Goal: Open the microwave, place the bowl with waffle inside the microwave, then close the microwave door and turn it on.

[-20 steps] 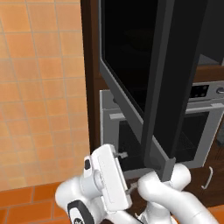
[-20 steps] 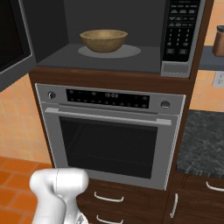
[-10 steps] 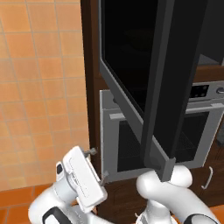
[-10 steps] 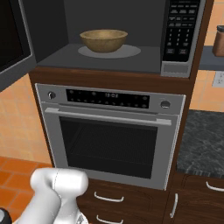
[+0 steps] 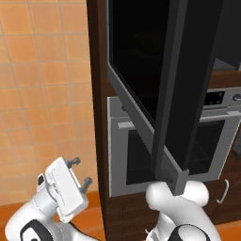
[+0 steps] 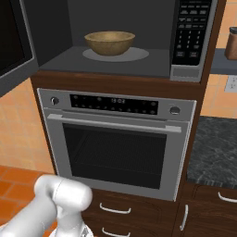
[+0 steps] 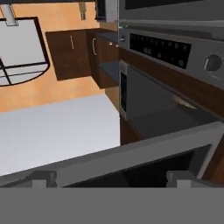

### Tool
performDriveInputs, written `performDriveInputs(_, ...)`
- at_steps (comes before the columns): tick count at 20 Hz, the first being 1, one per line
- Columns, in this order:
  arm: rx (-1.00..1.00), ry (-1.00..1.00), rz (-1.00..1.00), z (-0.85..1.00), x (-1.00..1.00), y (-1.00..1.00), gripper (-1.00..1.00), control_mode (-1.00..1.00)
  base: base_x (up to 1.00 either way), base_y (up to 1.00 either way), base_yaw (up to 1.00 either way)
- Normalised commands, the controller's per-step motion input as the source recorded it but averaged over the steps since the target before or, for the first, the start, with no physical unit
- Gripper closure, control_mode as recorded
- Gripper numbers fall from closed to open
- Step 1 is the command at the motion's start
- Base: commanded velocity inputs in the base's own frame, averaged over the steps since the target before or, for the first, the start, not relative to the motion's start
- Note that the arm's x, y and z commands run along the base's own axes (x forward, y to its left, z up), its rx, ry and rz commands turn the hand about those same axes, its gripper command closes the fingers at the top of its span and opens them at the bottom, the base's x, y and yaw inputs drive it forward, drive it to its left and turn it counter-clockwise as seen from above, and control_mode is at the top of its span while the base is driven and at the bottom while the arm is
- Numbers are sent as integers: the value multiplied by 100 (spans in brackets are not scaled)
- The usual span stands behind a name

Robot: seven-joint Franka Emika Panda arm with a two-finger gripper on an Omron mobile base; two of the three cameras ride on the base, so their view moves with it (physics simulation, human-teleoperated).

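Microwave (image 6: 115,41) stands open in the dark cabinetry above the silver oven (image 6: 118,143); its cavity is lit and unobstructed. Microwave door (image 5: 162,89) is swung well out toward the base, edge-on in the left base view, its lower corner hanging just above the arm's white link. Bowl with waffle (image 6: 109,42) already sits on the turntable inside, near the cavity centre (waffle itself hidden below the rim from here). Judged step: placing done, door closing comes next. Gripper (image 5: 80,172) is low and left of the door, beside the tiled wall, fingers spread wide, holding nothing. Next move calls for bringing the hand round to the door's outer face and pushing it shut. Room is tight between door edge, cabinet side and arm; open space lies leftward along the wall.
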Motion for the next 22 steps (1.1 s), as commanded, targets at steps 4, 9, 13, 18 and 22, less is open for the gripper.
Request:
performDriveInputs(4,0,12,-10,8,24,38,-100,-100,0,0,0)
performDriveInputs(9,1,10,-19,21,38,0,-100,-100,0,0,0)
performDriveInputs(13,1,13,-21,34,41,3,-100,-100,0,0,0)
performDriveInputs(18,0,9,-15,42,23,11,-100,-100,0,0,0)
performDriveInputs(22,1,0,-12,27,7,0,-100,-100,0,0,0)
